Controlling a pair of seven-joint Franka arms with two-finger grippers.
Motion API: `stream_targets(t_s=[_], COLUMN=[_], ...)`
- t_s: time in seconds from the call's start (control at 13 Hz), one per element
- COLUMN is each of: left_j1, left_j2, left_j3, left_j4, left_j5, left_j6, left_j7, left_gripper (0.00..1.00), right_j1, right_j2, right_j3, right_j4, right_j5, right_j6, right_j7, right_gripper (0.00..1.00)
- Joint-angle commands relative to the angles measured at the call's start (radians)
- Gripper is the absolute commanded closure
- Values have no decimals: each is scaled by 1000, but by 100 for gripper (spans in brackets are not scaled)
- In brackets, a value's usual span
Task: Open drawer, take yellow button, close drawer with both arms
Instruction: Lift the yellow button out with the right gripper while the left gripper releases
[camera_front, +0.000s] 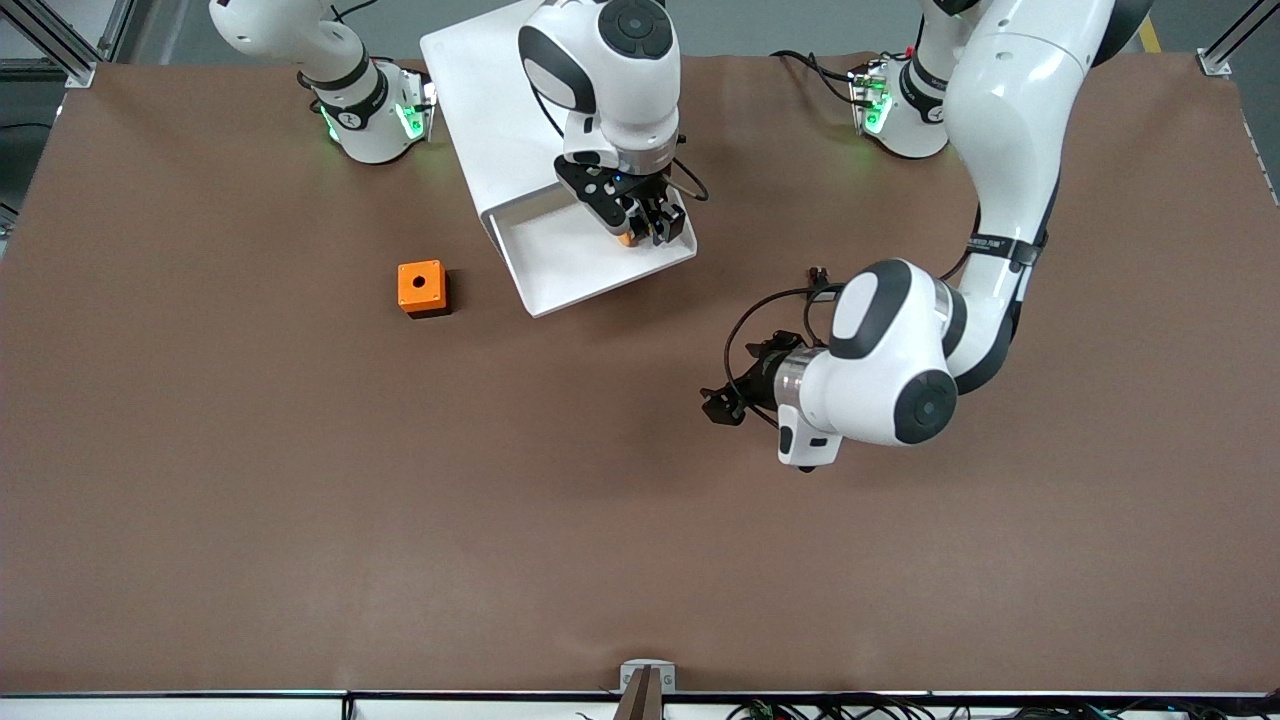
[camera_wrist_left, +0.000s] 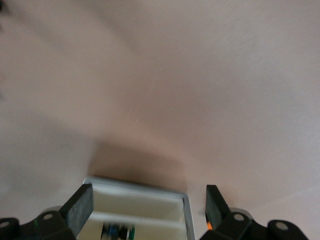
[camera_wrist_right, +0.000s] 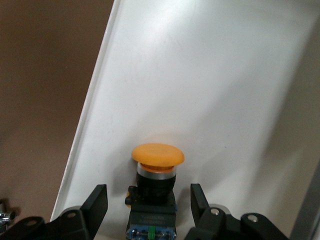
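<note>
The drawer (camera_front: 560, 262) stuck out of the white cabinet (camera_front: 480, 90), pulled open. The right tool (camera_front: 645, 228) was down inside the drawer, at the corner toward the left arm's end of the table. The button (camera_wrist_right: 154, 192) lay on the white drawer floor right between the right tool's two fingers (camera_wrist_right: 97, 202). Its round orange cap pointed away from the tool. Its black body sat in the gap, with a bit of space on each side. The fingers were apart and did not touch the button.

The left tool (camera_front: 722, 405) hung over the bare brown table (camera_front: 300, 500), well apart from the drawer. Its fingers (camera_wrist_left: 80, 207) were wide apart and held nothing. In the left wrist view, the open drawer showed past the left tool's fingers.

An orange cube (camera_front: 421, 287) with a round hole sat on the table, beside the drawer, toward the right arm's end.
</note>
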Motion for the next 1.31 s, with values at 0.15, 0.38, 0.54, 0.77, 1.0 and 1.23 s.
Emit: stream_targets(t_s=[0.15,0.38,0.54,0.77,1.0,1.23], left_j1=[-46,-81,-101,-118,-137,-172], left_j2=[-91,-133,-133,-133,-133,-136], left_j3=[-2,-2,-2,-4,-4,-4], left_j4=[-97,-168,-171,-173,-174,-176], left_j5=[123,212,269,329,335,347], left_j6=[114,186,188,188,188,186], left_j7=[18,-4,-8,-24,-52,-64], left_gripper=[1,1,0,0,0,0], right_j1=[14,0,-21,-99,-213,-380], right_j2=[7,6,4,-8,-16,-43], right_j3=[-8,-9,-12,-12,-14,-15], right_j4=[6,19,51,90,125,125], right_j5=[-4,-4,-1,8,11,19], right_j6=[-3,-3,-6,-64,-147,-217], right_j7=[21,0,-38,-203,-455,-775], right_gripper=[99,100,100,100,100,100])
